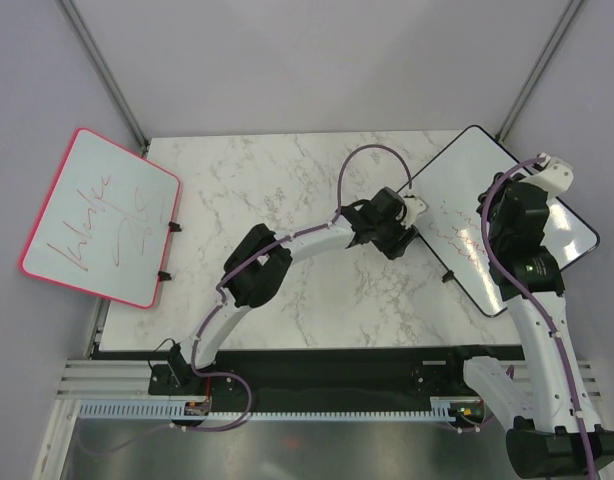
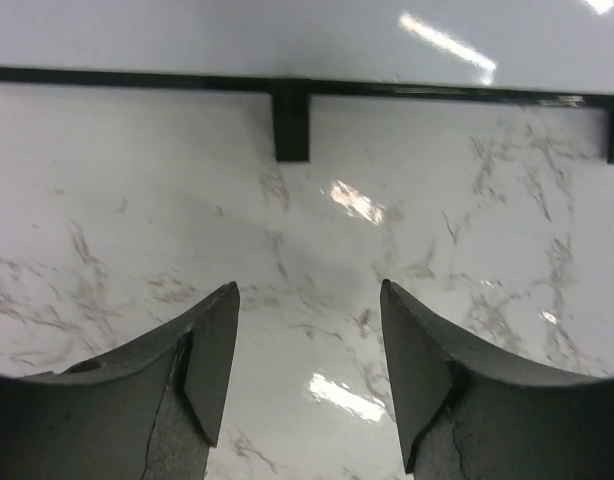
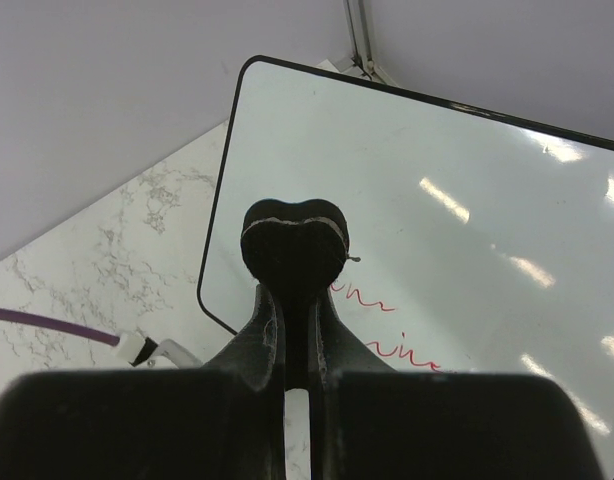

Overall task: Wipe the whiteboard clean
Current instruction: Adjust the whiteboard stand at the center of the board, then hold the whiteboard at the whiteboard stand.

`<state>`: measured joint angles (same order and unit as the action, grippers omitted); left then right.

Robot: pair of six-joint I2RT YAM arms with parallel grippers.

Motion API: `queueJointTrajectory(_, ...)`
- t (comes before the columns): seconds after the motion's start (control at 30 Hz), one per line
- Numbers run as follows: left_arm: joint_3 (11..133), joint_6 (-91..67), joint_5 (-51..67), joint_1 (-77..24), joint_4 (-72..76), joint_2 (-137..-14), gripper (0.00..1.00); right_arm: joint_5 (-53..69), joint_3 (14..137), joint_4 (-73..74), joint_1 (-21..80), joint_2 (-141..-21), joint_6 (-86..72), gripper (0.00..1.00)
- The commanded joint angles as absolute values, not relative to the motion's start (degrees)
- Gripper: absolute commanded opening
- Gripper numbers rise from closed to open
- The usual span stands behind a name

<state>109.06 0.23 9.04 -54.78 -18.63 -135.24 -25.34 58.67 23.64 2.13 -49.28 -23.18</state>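
Left-arm fingers (image 2: 202,360) stand apart and empty, low over the white veined marble desk (image 1: 287,180), which sits between plain grey walls (image 1: 287,60). A pink-framed rectangular board (image 1: 102,215) juts past the desk's left edge, its red scrawl unreadable. The left arm (image 1: 257,275) stretches across the desk's middle to the left edge of the large black-framed, rounded-corner whiteboard (image 1: 457,180). That whiteboard lies skewed at the desk's far right corner and overhangs the right edge. Its faint orange-red squiggles (image 3: 362,298) are illegible. The right arm (image 1: 532,260) bends above it, with the right-arm fingers (image 3: 292,250) pressed together on a dark object.
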Motion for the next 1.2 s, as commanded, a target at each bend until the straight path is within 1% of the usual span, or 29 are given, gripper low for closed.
queueJointTrajectory(0.0, 116.88, 6.68, 8.61, -55.28, -21.97, -138.77, 0.66, -24.70, 60.29, 21.01, 2.02, -49.66, -23.47, 0.00)
queueJointTrajectory(0.1, 127.58, 5.54, 12.90, -54.06, -24.42, -143.60, 0.67, -24.61, 60.38, 20.83, 2.02, -50.62, -23.03, 0.00)
queueJointTrajectory(0.17, 130.59, 3.27, 19.21, -53.27, -24.96, -146.58, 0.68, -24.78, 60.47, 20.66, 2.02, -50.71, -22.59, 0.00)
queueJointTrajectory(0.23, 132.97, 2.11, 20.65, -52.73, -25.14, -148.18, 0.68, -25.75, 60.73, 20.83, 2.02, -50.71, -21.98, 0.00)
queueJointTrajectory(0.6, 136.14, 1.14, 14.15, -52.39, -24.17, -151.61, 0.67, -25.14, 63.54, 20.21, 2.02, -51.50, -21.45, 0.00)
queueJointTrajectory(0.83, 133.69, 0.62, 10.90, -51.68, -24.70, -151.18, 0.67, -25.49, 63.11, 20.13, 1.94, -51.59, -20.74, 0.00)
queueJointTrajectory(0.9, 134.73, -1.66, 10.98, -51.07, -24.44, -151.35, 0.68, -25.05, 63.19, 20.21, 2.02, -51.85, -21.00, 0.00)
queueJointTrajectory(0.97, 136.92, -2.46, 14.31, -50.98, -24.35, -152.40, 0.67, -24.52, 63.28, 19.95, 2.02, -52.12, -21.18, 0.00)
queueJointTrajectory(1.17, 139.13, -3.51, 14.42, -51.94, -23.29, -154.86, 0.61, -24.96, 62.84, 20.04, 2.02, -52.03, -20.74, 0.00)
